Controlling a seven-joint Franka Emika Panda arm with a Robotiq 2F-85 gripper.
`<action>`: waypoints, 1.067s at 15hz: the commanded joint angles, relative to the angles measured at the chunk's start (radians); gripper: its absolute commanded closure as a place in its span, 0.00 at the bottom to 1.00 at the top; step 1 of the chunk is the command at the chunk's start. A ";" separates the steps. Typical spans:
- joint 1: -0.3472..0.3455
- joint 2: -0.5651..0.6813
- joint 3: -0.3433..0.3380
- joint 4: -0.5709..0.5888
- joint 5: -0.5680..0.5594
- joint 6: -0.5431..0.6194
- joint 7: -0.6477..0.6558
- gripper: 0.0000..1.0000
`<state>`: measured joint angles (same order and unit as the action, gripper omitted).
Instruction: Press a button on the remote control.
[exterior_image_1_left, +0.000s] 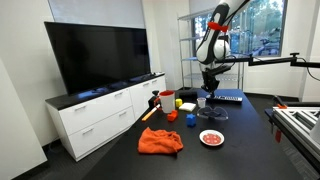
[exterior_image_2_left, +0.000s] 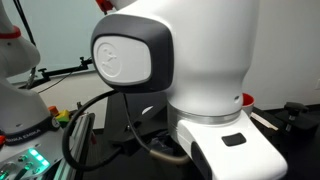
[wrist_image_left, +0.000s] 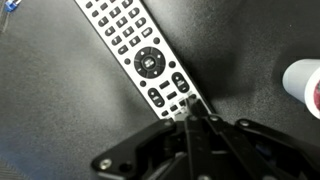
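Observation:
In the wrist view the remote control (wrist_image_left: 140, 55) lies flat on the dark table, running diagonally from the upper left to the centre. It has a pale grey face with many dark buttons and a round pad. My gripper (wrist_image_left: 192, 106) is shut, fingers pressed together, and its tip touches the remote's lower end among the last buttons. In an exterior view the arm reaches down over the table and the gripper (exterior_image_1_left: 208, 97) is low near the surface. The remote can be seen there. The robot's white body (exterior_image_2_left: 190, 60) hides it in an exterior view.
A white round object with a reddish edge (wrist_image_left: 304, 82) lies right of the remote. On the table are a red-and-white plate (exterior_image_1_left: 211, 138), an orange cloth (exterior_image_1_left: 160, 141), a red cup (exterior_image_1_left: 167, 100) and small blocks (exterior_image_1_left: 190, 120). A TV (exterior_image_1_left: 95, 55) stands on a white cabinet.

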<state>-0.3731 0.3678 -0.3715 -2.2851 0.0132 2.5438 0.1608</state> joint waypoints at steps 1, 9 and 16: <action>-0.014 0.011 0.008 0.024 0.034 0.008 -0.026 1.00; -0.022 0.040 0.009 0.032 0.047 0.017 -0.020 1.00; -0.021 0.092 0.007 0.054 0.054 0.023 0.000 1.00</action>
<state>-0.3790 0.3823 -0.3721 -2.2713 0.0351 2.5487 0.1617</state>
